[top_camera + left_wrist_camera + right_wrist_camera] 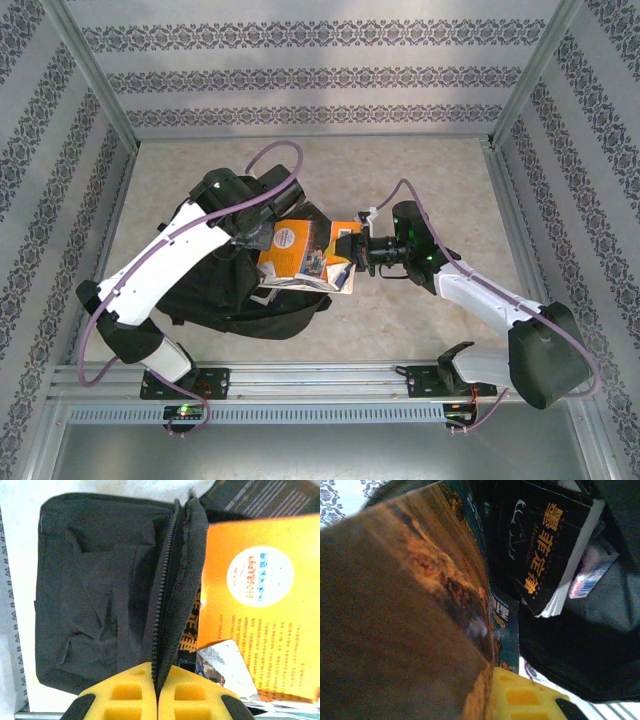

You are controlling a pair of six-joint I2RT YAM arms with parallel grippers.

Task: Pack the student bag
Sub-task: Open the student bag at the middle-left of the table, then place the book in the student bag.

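The student bag (215,290) lies black and slumped on the table between the arms, with its opening facing right. My left gripper (158,692) is shut on the bag's zippered edge (172,580) and holds that flap up. An orange book (293,248) lies half across the bag's mouth, also seen as the orange book (260,605) right of the flap. My right gripper (347,252) is shut on the book's right edge; one yellow finger (520,700) presses the cover (395,630), the other is hidden behind it. A black-covered book (540,545) sits inside the bag.
A magazine with a white edge (300,285) lies under the orange book at the bag's mouth. Patterned walls and metal posts (95,80) enclose the table. The rail (320,385) carrying both arm bases runs along the near edge.
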